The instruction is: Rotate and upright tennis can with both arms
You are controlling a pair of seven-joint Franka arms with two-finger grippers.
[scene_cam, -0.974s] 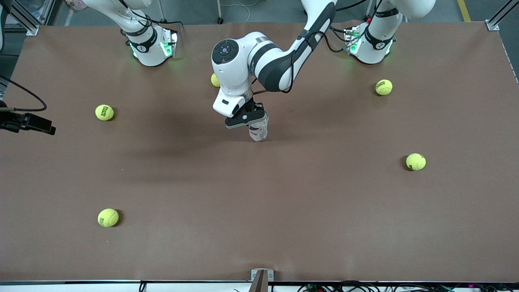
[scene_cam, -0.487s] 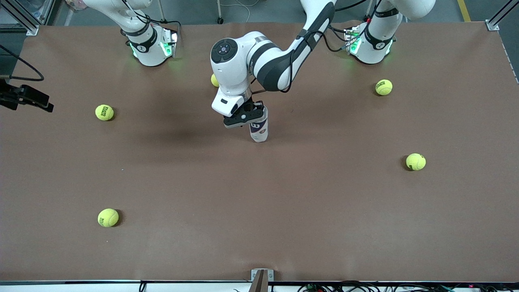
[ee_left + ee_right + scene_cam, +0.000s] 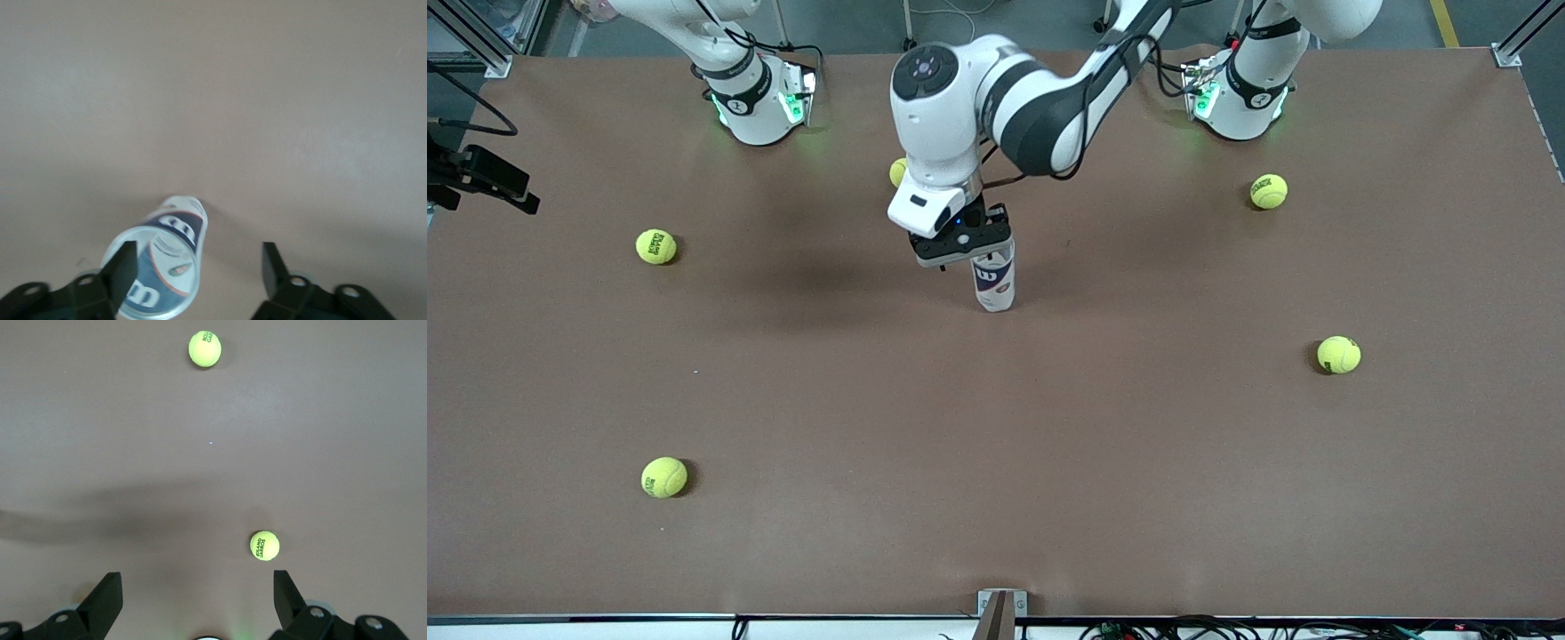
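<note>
The tennis can [image 3: 994, 284] stands upright near the middle of the table, a clear tube with a white and dark-blue "W" label. My left gripper [image 3: 960, 244] hangs just above its top. In the left wrist view the gripper [image 3: 198, 263] is open and empty, and the can's open rim [image 3: 170, 263] lies below, close to one finger [image 3: 123, 270]. My right gripper [image 3: 482, 174] is up in the air over the table's edge at the right arm's end. In the right wrist view it [image 3: 197, 587] is open and empty.
Several yellow tennis balls lie loose on the brown table: one [image 3: 656, 246] and one [image 3: 663, 476] toward the right arm's end, one [image 3: 1338, 354] and one [image 3: 1268, 191] toward the left arm's end, one [image 3: 898, 172] half hidden by the left arm.
My left gripper has risen off the can's top, so more of the label shows. The can stays upright. My right gripper has drawn back toward the bases' side of the table.
</note>
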